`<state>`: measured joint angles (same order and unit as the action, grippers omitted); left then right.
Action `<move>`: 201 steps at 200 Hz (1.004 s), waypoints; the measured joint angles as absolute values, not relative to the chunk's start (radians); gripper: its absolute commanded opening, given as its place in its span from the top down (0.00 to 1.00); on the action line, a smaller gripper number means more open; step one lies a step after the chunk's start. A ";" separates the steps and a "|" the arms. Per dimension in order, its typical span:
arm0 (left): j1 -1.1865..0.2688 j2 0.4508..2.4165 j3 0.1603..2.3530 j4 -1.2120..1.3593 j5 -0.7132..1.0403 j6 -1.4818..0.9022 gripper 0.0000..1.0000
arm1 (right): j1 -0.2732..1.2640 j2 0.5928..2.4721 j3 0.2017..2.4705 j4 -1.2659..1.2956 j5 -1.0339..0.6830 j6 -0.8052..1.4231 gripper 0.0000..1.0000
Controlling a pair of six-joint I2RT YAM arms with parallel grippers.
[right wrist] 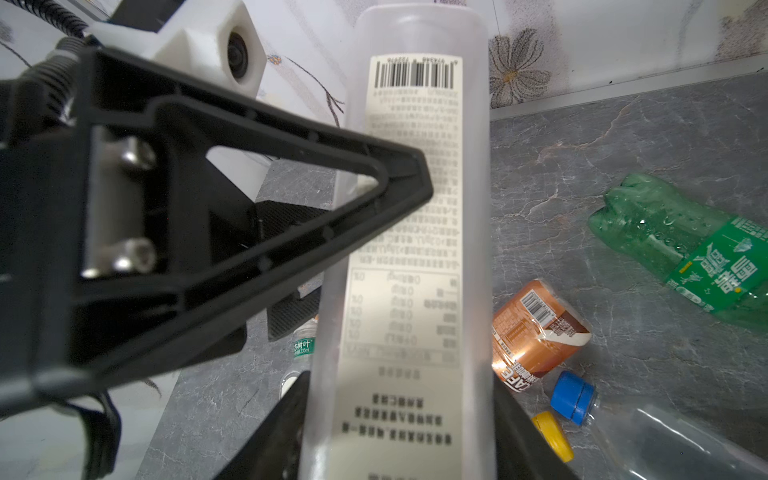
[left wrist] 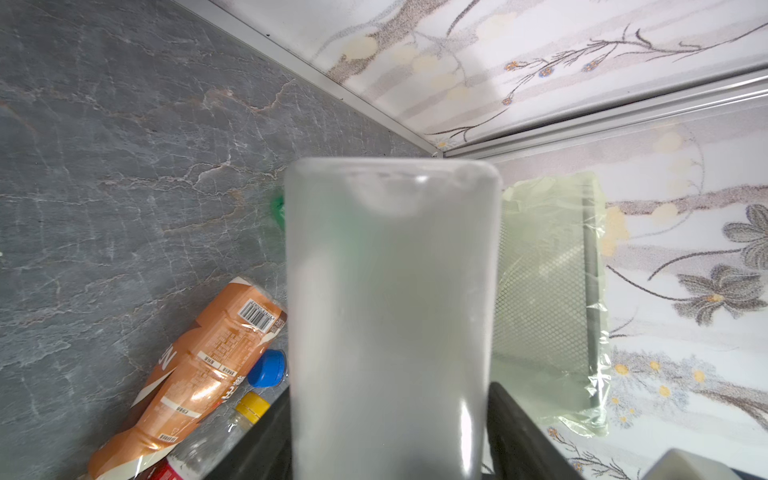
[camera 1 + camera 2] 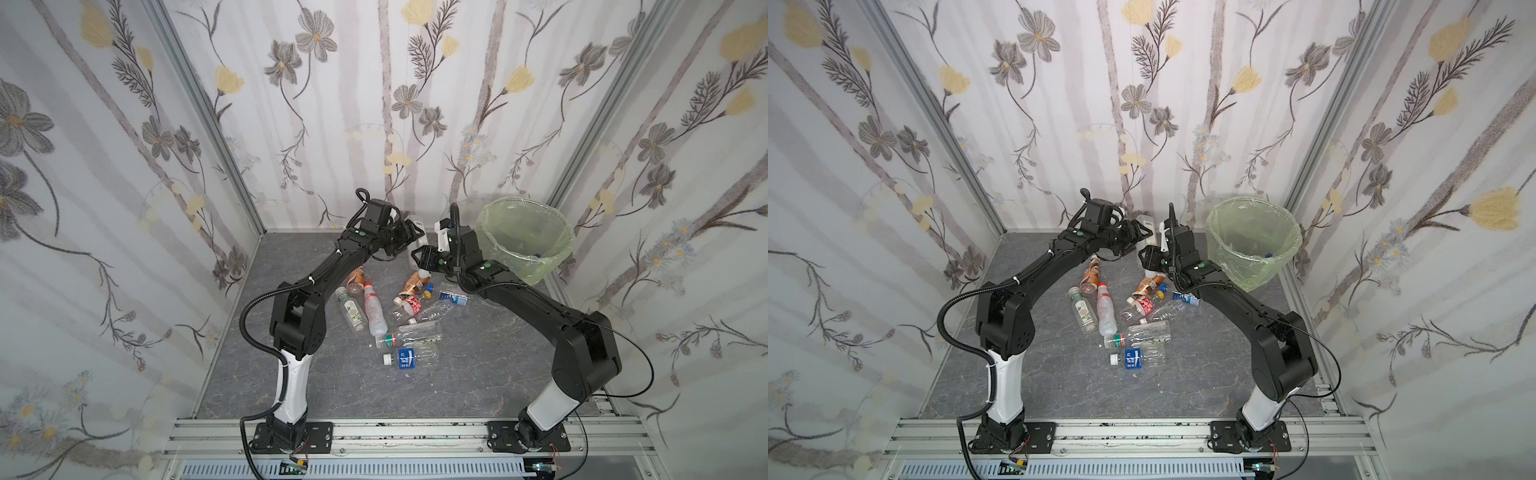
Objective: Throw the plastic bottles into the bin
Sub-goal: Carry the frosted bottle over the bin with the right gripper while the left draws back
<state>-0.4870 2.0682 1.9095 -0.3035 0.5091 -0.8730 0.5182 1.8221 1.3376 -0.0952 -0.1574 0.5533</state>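
A frosted white bottle (image 3: pixel 415 249) with a barcode label hangs in the air between both grippers, left of the bin (image 3: pixel 540 266). My right gripper (image 3: pixel 419 259) is shut on its lower end; in the right wrist view both jaws press its sides (image 1: pixel 399 436). My left gripper (image 3: pixel 409 241) stands open round its upper part, one finger (image 1: pixel 249 199) lying alongside it. In the left wrist view the bottle (image 2: pixel 392 291) fills the middle and the green-lined bin (image 2: pixel 548 291) stands behind it. Several plastic bottles lie on the floor below, among them an orange-labelled one (image 3: pixel 413 284) and a blue-labelled one (image 3: pixel 407 358).
A green bottle (image 1: pixel 673 241) lies near the back wall. A blue-capped bottle (image 3: pixel 538 255) lies inside the bin. Flowered walls close in the grey floor (image 3: pixel 291 374) on three sides. An aluminium rail (image 3: pixel 415 432) with both arm bases runs along the front.
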 measured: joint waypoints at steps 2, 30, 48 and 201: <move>-0.486 2.067 1.909 -0.303 0.509 -0.874 0.09 | 0.518 1.820 1.338 -0.097 -0.157 0.551 0.53; -0.459 2.042 1.915 -0.303 0.517 -0.878 0.00 | 0.496 1.795 1.343 -0.129 -0.143 0.528 0.54; -0.421 2.017 1.924 -0.304 0.511 -0.879 0.00 | 0.468 1.773 1.365 -0.173 -0.123 0.504 0.54; -0.422 1.887 1.876 -0.289 0.498 -0.802 0.00 | 0.187 1.439 1.930 -0.548 0.331 0.247 0.54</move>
